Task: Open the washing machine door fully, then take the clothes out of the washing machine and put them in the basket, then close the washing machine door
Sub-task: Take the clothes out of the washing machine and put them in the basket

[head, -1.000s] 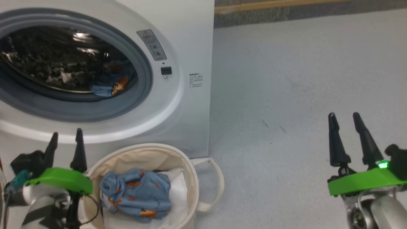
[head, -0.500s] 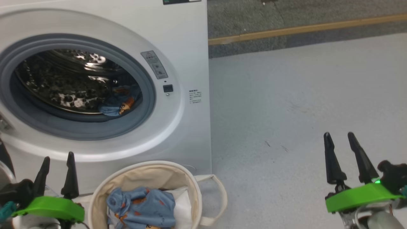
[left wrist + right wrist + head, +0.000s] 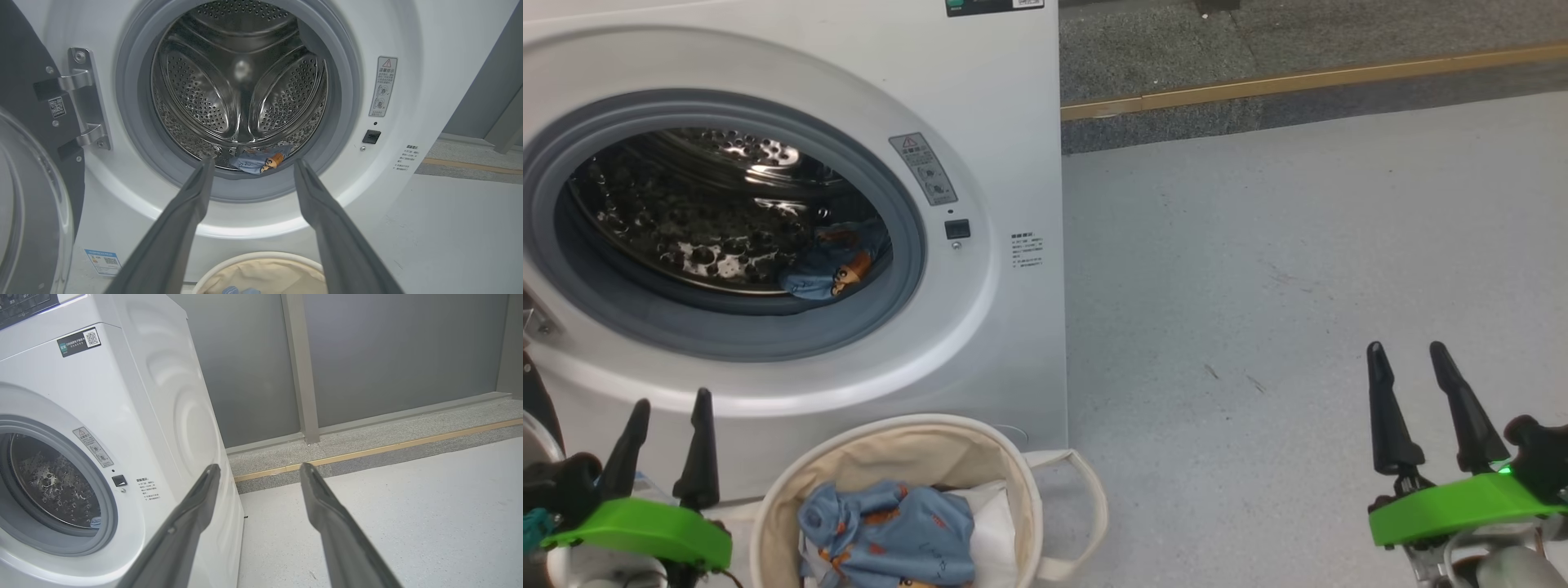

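Drum opening, basket and both grippers, seen from the head and wrists.

**State.** The washing machine door (image 3: pixel 20 53) stands swung open at the left on its metal hinge (image 3: pixel 83 102). 1 piece of the clothes (image 3: pixel 833 265) lies at the near lip of the drum (image 3: pixel 241 81), right of centre, touching the grey gasket (image 3: pixel 727 347). 1 more (image 3: pixel 886 531) sits in the basket (image 3: pixel 915 429), just in front of the washing machine (image 3: pixel 1013 122). The left gripper (image 3: pixel 673 398) hangs near the basket's left side and the right gripper (image 3: pixel 1407 347) is well apart over the bare floor (image 3: pixel 1298 245). Both have fingers parted and carry nothing.

**Risks (judged).**
- The pointed fingertips could catch the soft gasket fold instead of the cloth.
- A pinch on 1 thin layer could let the garment slip and fall short of the basket.
- The left arm works close to the open door and might knock it.
- Cloth left across the gasket would jam the door.

**Materials.**
- The drum is glossy perforated steel with 3 raised ribs.
- The gasket is matte rubber.
- The garment is limp, crumpled printed cotton.
- The basket is a round tub of soft cream canvas with looped handles, and it would deform easily.
- A white sheet (image 3: pixel 996 523) lines its right side.
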